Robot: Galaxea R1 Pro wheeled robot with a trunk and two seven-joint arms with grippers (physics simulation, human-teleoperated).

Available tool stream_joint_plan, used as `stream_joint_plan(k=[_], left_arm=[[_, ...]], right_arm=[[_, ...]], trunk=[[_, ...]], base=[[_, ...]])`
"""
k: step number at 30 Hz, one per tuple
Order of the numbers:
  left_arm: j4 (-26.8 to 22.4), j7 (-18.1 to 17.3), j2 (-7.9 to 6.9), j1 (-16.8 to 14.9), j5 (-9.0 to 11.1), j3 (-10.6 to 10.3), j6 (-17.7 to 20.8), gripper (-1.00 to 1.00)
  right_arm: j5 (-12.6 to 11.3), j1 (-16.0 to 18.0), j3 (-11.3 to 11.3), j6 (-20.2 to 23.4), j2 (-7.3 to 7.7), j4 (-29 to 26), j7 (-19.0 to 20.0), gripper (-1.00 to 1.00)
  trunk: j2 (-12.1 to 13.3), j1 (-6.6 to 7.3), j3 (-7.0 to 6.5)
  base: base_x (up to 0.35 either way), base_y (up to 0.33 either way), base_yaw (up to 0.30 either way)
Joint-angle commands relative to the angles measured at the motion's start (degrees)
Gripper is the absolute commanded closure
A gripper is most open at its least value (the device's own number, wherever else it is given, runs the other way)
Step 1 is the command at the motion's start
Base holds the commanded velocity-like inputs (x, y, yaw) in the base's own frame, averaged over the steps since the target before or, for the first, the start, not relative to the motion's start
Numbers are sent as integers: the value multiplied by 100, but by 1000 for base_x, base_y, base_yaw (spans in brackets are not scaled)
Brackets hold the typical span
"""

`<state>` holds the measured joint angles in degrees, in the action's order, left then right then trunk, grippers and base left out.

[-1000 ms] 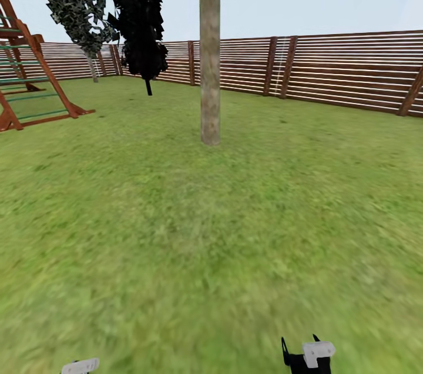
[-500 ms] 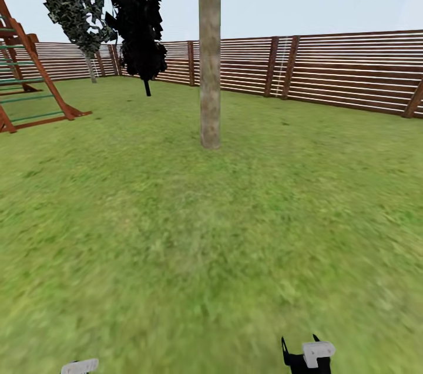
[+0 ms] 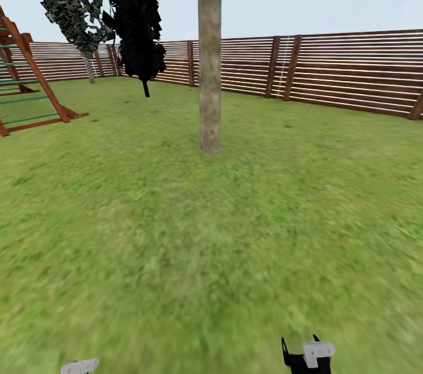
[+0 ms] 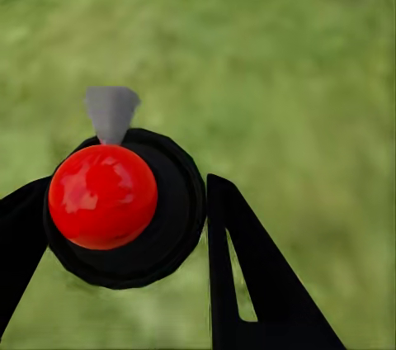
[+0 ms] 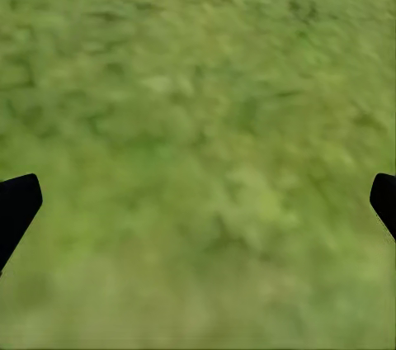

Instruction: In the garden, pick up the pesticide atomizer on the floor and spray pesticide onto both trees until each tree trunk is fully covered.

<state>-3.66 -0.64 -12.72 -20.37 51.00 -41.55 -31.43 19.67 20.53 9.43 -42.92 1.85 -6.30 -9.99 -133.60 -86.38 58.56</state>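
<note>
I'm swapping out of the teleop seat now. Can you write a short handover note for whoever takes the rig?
Left end effector: shut on the atomizer, red cap and grey nozzle over grass.
Right end effector: open, nothing between its fingers, above the grass.
Trunk stands straight ahead across the lawn, well short of the fence.
Done: atomizer picked up.
Left: close in, spray this trunk, then the other tree; no spray visible yet.

open grass [image 3: 235,244] ahead, tree trunk [image 3: 210,50] standing mid-lawn
</note>
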Motion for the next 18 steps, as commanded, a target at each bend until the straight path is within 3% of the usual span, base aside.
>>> stream_joint_plan(k=[1,18], left_arm=[[-3,-6,-2,-2,60,-47,-12,100],[-3,-6,-2,-2,60,-47,-12,100]], right_arm=[[59,4,32,-14,-1,6,-29,-100],[63,4,32,-14,-1,6,-29,-100]], trunk=[[-2,-2,5],[-2,-2,5]], base=[[338,0,0],[338,0,0]])
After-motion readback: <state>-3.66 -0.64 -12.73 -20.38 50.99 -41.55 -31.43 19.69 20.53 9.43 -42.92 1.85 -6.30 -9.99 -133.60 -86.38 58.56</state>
